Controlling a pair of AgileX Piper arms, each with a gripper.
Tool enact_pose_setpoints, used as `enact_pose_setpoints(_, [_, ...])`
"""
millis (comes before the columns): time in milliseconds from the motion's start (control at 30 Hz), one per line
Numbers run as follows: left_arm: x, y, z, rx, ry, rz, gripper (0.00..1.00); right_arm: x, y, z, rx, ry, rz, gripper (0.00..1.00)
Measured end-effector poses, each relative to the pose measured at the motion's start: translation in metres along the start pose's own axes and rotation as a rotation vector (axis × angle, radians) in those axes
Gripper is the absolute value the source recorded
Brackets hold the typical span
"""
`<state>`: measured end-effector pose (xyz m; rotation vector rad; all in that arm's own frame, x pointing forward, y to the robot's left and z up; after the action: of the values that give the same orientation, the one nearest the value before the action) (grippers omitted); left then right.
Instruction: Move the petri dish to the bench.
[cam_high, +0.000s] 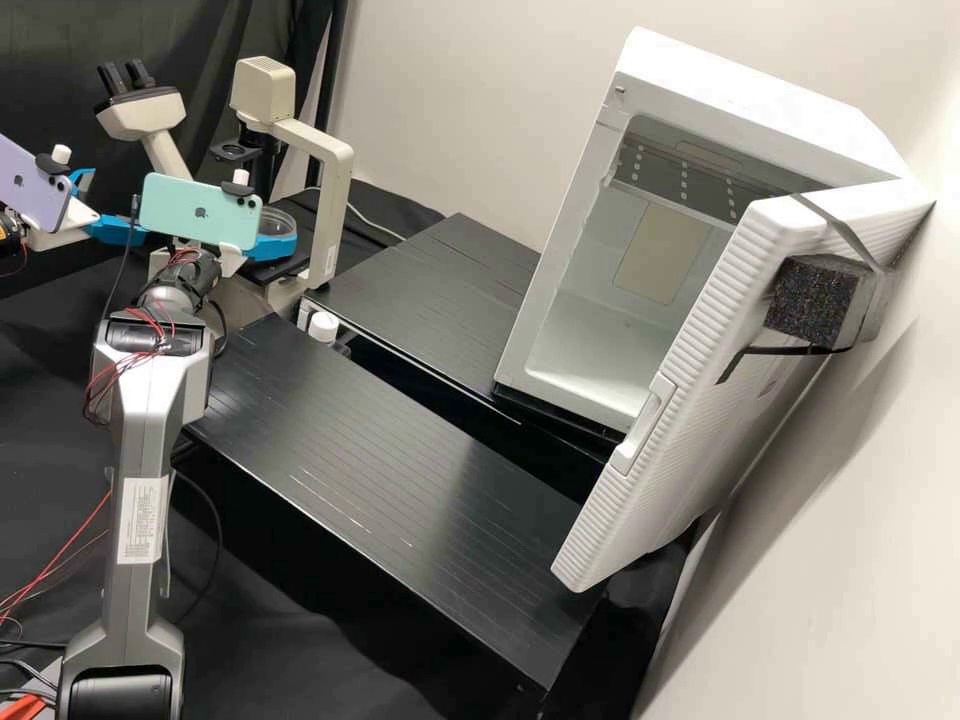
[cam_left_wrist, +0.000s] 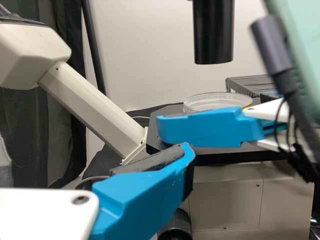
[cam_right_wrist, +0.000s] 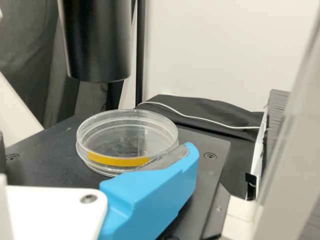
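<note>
A clear petri dish (cam_high: 278, 222) with a yellow strip rests on the microscope stage. My right gripper (cam_high: 270, 242) stands open at that dish in the high view. In the right wrist view one finger of the right gripper (cam_right_wrist: 186, 156) lies close beside the petri dish (cam_right_wrist: 127, 135), overlapping its rim; whether they touch I cannot tell. At the far left of the high view is my left gripper (cam_high: 115, 205), open and away from the dish. The left wrist view has the left gripper (cam_left_wrist: 182, 157) nearer the camera than the right gripper's blue finger and the petri dish (cam_left_wrist: 217, 100).
The microscope (cam_high: 335, 210) has its arm close around the stage (cam_right_wrist: 202, 145), with a dark cylinder (cam_right_wrist: 97, 45) above the dish. Black ribbed bench tops (cam_high: 380, 470) lie to the right. Beyond them a white cabinet (cam_high: 600, 330) stands with its door (cam_high: 700, 360) open.
</note>
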<state>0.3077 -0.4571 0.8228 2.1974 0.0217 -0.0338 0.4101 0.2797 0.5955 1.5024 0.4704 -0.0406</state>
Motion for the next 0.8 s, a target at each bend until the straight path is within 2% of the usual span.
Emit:
enact_pose_setpoints(200, [0.000,0.000,0.000,0.000,0.000,0.000,1.00,0.009,0.002,0.003,-0.004,-0.026,0.017,1.00])
enact_pose_setpoints(400, [0.000,0.000,0.000,0.000,0.000,0.000,1.00,0.014,0.003,0.005,0.011,-0.051,0.025,1.00])
enact_pose_setpoints(533, [0.000,0.000,0.000,0.000,0.000,0.000,1.00,0.016,0.002,0.005,0.003,-0.054,0.030,1.00])
enact_pose_setpoints(567, [0.000,0.000,0.000,0.000,0.000,0.000,1.00,0.017,0.002,0.005,0.005,-0.055,0.029,0.00])
enact_pose_setpoints(800, [0.000,0.000,0.000,0.000,0.000,0.000,1.00,0.020,-0.002,0.007,-0.007,-0.064,0.021,0.00])
